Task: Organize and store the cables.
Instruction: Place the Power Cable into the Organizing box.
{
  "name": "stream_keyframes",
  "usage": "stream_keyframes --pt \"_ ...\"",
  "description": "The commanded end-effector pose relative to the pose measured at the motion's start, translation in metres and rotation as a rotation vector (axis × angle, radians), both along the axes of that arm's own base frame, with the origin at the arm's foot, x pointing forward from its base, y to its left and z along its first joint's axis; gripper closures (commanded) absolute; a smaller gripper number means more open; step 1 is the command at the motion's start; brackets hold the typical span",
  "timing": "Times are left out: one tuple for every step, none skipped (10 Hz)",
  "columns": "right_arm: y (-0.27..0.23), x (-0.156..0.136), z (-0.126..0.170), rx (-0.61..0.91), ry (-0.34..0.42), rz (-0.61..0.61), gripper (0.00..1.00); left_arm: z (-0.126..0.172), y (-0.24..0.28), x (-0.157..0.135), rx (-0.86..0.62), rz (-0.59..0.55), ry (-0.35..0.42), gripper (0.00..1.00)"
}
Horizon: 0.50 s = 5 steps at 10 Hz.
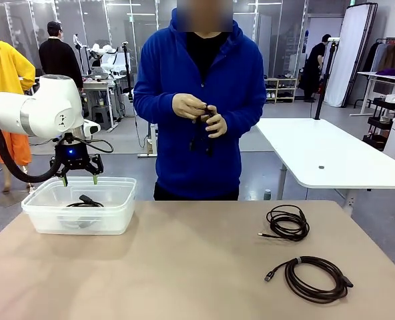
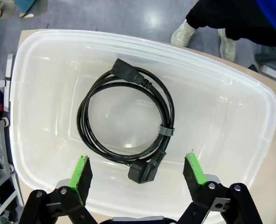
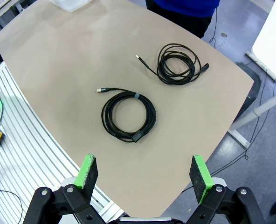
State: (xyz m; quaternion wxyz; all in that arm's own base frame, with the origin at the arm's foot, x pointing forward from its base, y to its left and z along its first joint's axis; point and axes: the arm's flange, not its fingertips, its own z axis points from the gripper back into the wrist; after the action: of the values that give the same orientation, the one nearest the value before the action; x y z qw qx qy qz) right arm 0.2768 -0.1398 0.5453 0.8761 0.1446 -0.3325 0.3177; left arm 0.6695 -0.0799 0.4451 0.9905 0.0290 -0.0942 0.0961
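Over the clear plastic bin (image 1: 77,223) at the table's left end, the left gripper (image 1: 79,179) hangs with its jaws spread wide and nothing between them. Left wrist view: both green pads (image 2: 82,170) stand apart above the bin (image 2: 222,116). One black cable (image 2: 166,131) lies coiled flat on the bin floor, a chunky plug at each end and a strap round the coil. From the front, that cable (image 1: 85,200) shows through the bin wall.

Right side of the table (image 1: 184,267): two more coils lie well apart from the bin. The far black coil (image 1: 303,227) has a small connector pointing left. The near dark coil (image 1: 344,280) is larger and also ends in a small connector. Right wrist view: the right gripper (image 3: 143,163) hovers high over the table edge, jaws released, empty. Both coils lie below it, the near (image 3: 105,116) and the far (image 3: 162,70).

Across the table, a person in a blue hoodie holds another black cable (image 1: 201,137) at chest height between both hands (image 1: 187,105).
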Motion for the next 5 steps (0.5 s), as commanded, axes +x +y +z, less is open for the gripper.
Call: stream_keyframes --pt "-0.0005 -0.0016 -0.0015 -0.001 -0.006 0.017 0.0 -0.0004 0.0016 0.0004 0.015 -0.001 -0.003 0.01" --pt "-0.0005 -0.0016 -0.0015 -0.001 -0.006 0.017 0.0 -0.0004 0.0016 0.0004 0.015 -0.001 -0.003 0.01" --pt "-0.0005 -0.0016 -0.0015 -0.001 -0.006 0.017 0.0 -0.0004 0.0016 0.0004 0.015 -0.001 -0.003 0.01" --pt "-0.0005 -0.0016 -0.0015 -0.001 -0.006 0.017 0.0 -0.0004 0.0016 0.0004 0.015 -0.001 -0.003 0.01" --pt "-0.0005 -0.0016 -0.0015 -0.001 -0.006 0.017 0.0 -0.0004 0.0016 0.0004 0.015 -0.001 -0.003 0.01"
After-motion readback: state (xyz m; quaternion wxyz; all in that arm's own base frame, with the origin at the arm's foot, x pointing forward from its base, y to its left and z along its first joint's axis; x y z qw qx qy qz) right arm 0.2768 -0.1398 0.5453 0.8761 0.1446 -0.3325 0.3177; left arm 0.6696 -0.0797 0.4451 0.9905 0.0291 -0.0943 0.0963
